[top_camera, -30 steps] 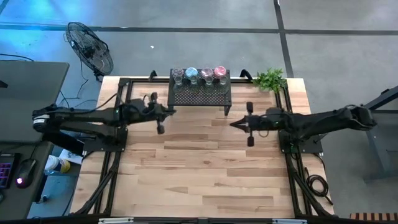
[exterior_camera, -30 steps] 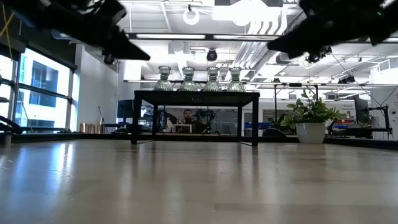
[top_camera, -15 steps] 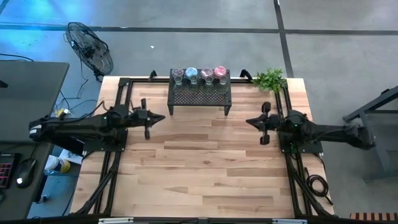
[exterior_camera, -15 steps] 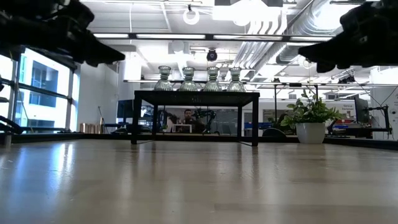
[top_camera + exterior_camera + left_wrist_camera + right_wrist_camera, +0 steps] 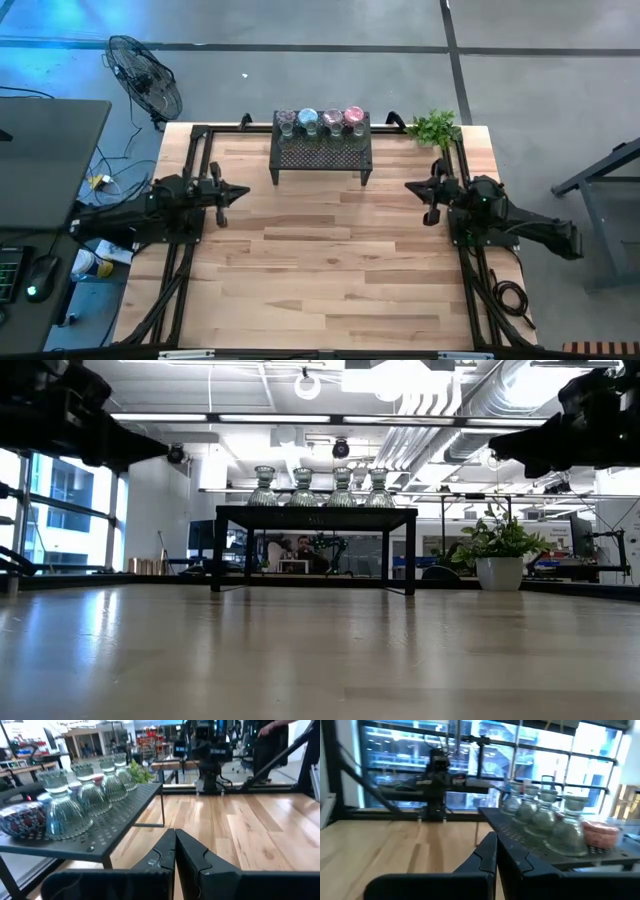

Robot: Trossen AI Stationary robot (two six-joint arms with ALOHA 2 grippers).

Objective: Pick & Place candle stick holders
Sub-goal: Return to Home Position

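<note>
Left gripper (image 5: 235, 191): fingers pressed together with nothing between them, as the left wrist view shows; it hangs above the table's left side, pointing inward toward the middle.
Right gripper (image 5: 415, 189): likewise closed and empty, above the table's right side, pointing inward and facing the left one.
Direction to the goods: the candle stick holders (image 5: 320, 121) lie ahead of each gripper and off toward the far edge, well apart from both.
Nearer arm: neither by any clear margin; the left gripper faces the rack's left end and the right gripper its right end, at much the same remove.
Where the holders stand: all on top of the black mesh rack (image 5: 320, 152), upright and packed close together; the blue, purple and pink ones show from above, and the low view shows clear ribbed ones in a line.
Long axis: the rack and its row of cups run crosswise, from one arm's side toward the other.
Open room: bare table (image 5: 320, 270) between the grippers and all the way to the near edge.
Edges: the black frame rails (image 5: 185, 250) run under each arm along the sides, and the plant (image 5: 435, 128) sits at the far right corner, beyond the right gripper.
Judgement: placing looks finished; pulling the arms outward to rest should meet nothing.
</note>
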